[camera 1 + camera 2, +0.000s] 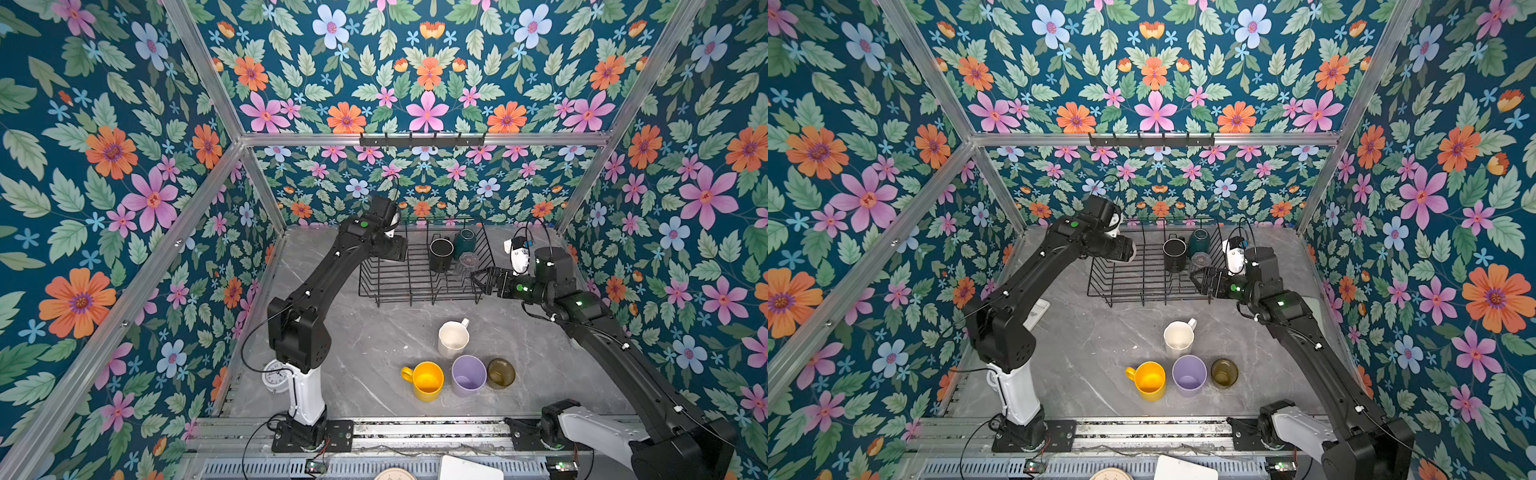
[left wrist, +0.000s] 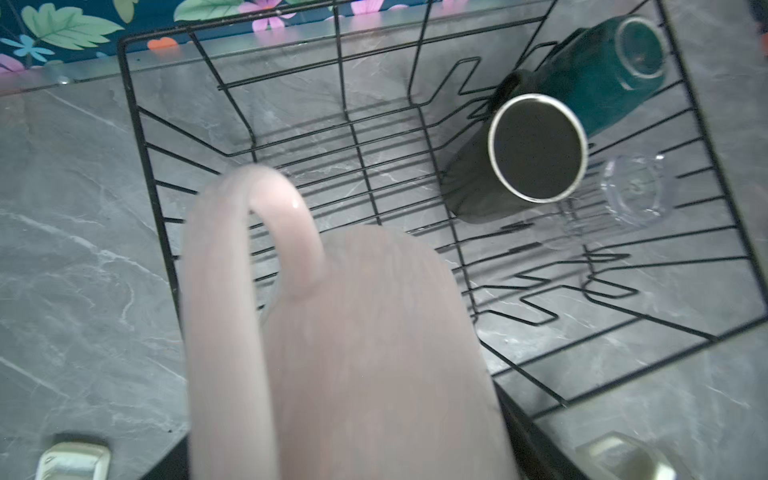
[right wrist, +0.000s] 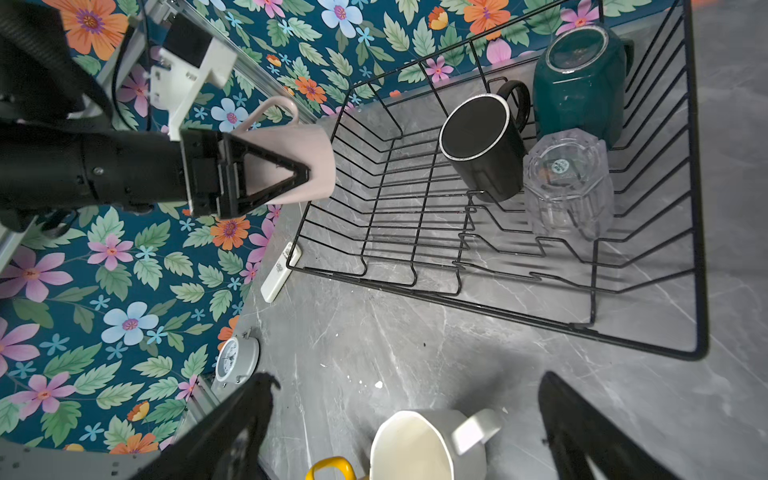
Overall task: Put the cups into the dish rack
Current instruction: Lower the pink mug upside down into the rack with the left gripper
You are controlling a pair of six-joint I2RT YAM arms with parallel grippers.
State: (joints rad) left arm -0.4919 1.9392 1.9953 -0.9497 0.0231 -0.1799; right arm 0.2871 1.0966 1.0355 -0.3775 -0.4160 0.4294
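Cups crowd the dish rack at upper right: left gripper clasps a pale pink mug beside it; right gripper gapes wide, empty.

2 matte black jointed arms wear white base shells, green indicator lights, thin black cables, and triangular black fingers.
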